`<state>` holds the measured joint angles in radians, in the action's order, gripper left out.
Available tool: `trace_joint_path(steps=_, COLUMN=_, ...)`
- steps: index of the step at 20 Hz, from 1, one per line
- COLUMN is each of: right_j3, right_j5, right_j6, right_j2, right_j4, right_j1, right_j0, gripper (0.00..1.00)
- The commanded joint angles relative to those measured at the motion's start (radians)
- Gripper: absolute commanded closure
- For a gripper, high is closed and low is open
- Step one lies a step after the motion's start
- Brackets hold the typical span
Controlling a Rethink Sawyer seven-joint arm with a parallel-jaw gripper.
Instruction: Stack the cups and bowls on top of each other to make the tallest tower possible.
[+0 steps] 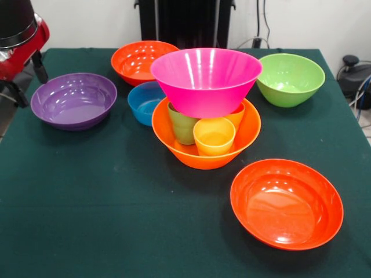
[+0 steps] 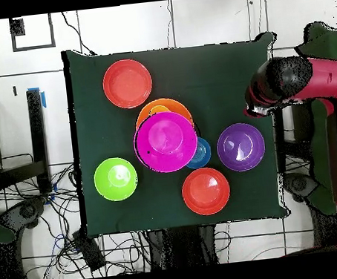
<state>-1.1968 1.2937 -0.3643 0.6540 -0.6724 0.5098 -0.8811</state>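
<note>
The tower stands mid-table: a large light orange bowl (image 1: 204, 155) (image 2: 165, 105) holds the green cup (image 1: 182, 128), yellow cup (image 1: 214, 136) and orange cup (image 1: 236, 116) upright. The large pink bowl (image 1: 206, 78) (image 2: 166, 140) rests on their rims. Loose around it are a small blue bowl (image 1: 144, 102) (image 2: 201, 155), a purple bowl (image 1: 73, 99) (image 2: 240, 147), a lime green bowl (image 1: 290, 78) (image 2: 116, 178) and two red-orange bowls (image 1: 139, 58) (image 1: 286, 202). My gripper (image 1: 26, 81) hangs open and empty at the table's left edge beside the purple bowl.
The dark green table (image 1: 116, 220) has open cloth in front of the tower. The red and black arm (image 2: 278, 85) reaches over the table's edge near the purple bowl. Cables and stands (image 2: 27, 183) lie around the table on the floor.
</note>
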Motion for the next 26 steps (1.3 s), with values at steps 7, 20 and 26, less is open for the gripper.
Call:
trace_joint_path(steps=7, right_j3=-0.061, right_j5=-0.096, right_j6=0.093, right_j2=0.014, right_j4=-0.019, right_j1=-0.033, right_j0=0.020, gripper=0.00)
trace_joint_path(steps=20, right_j3=0.042, right_j5=-0.112, right_j6=0.118, right_j2=0.017, right_j4=-0.027, right_j1=-0.115, right_j0=0.035, gripper=0.00)
trace_joint_path(steps=26, right_j3=0.048, right_j5=-0.121, right_j6=0.111, right_j2=0.018, right_j4=-0.028, right_j1=-0.133, right_j0=0.039, gripper=0.00)
